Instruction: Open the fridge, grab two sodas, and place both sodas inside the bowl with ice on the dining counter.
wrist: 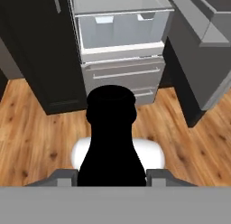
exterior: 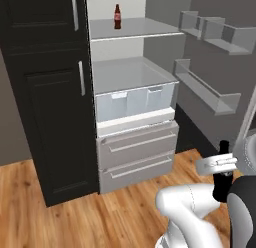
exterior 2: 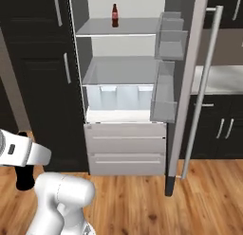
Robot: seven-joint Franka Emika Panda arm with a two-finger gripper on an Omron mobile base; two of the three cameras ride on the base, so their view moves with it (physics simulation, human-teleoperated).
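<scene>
Here the fridge [exterior: 135, 117] stands open, its door [exterior 2: 190, 87] swung out to the right with the long silver handle [exterior 2: 201, 92] facing the room. On the upper shelf [exterior: 135, 29] stands 1 cola bottle [exterior: 117, 17], brown with a red label, upright and alone near the back. Below it lies a second bare shelf, then a pale crisper box [exterior: 132, 103], then 2 closed grey drawers [exterior: 137, 154]. The door's inner side carries clear bins [exterior 2: 166, 94]; whether they hold anything is hard to make out from these angles.

The gripper [wrist: 113, 175] is low and well in front of the fridge, over the wooden floor [exterior: 60, 212]. Its fingers [wrist: 65, 177] are closed narrowly on the dark bottle [wrist: 111, 142], which stands upright between them, its neck and cap pointing away from the hand. In the left base view the same bottle [exterior: 221, 174] shows black beside the white wrist, clear of the fridge and its door. In the right base view its lower part [exterior 2: 23, 175] hangs under the arm.

To the left of the fridge a tall black cabinet [exterior: 47, 102] with short silver handles reaches the floor. To the right, behind the open door, black lower cupboards [exterior 2: 223, 130] sit under a pale worktop [exterior 2: 223, 80].
</scene>
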